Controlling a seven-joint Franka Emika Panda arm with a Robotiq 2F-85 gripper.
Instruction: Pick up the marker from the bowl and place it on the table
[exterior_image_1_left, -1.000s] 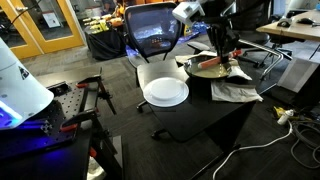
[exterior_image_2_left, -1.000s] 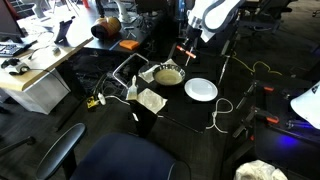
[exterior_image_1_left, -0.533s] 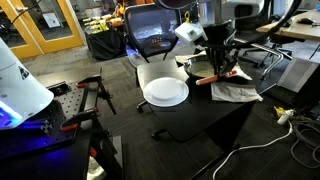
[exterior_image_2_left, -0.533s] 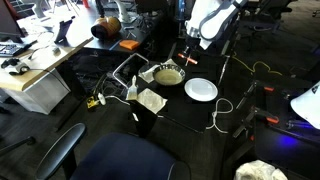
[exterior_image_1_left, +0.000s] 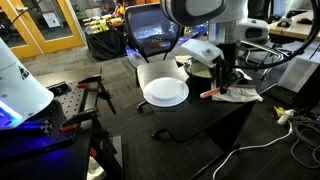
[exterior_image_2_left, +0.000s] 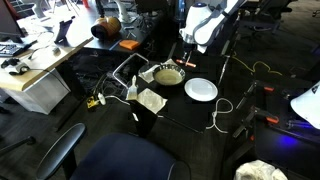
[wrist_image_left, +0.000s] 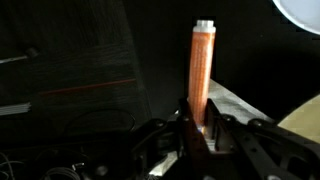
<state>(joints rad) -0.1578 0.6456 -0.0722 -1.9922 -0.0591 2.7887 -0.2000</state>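
My gripper (exterior_image_1_left: 220, 84) is shut on the orange-red marker (exterior_image_1_left: 211, 93) and holds it low over the black table (exterior_image_1_left: 190, 118), between the white plate and a crumpled sheet. In the wrist view the marker (wrist_image_left: 203, 75) sticks straight out from between the jaws (wrist_image_left: 200, 132). The bowl (exterior_image_2_left: 168, 76) stands on the table (exterior_image_2_left: 186, 112) beside the plate, with the gripper (exterior_image_2_left: 185, 55) just next to it; in the exterior view with the orange doors, the arm mostly hides the bowl.
A flat white plate (exterior_image_1_left: 165, 92) (exterior_image_2_left: 201, 89) lies on the table near the bowl. A crumpled light sheet (exterior_image_1_left: 240, 93) lies at the table's edge. An office chair (exterior_image_1_left: 152, 32) stands behind the table. Cables (exterior_image_2_left: 232, 105) run over the floor.
My gripper has lowered the marker almost straight down beside the bowl, toward the table surface between the plate and the crumpled sheet.
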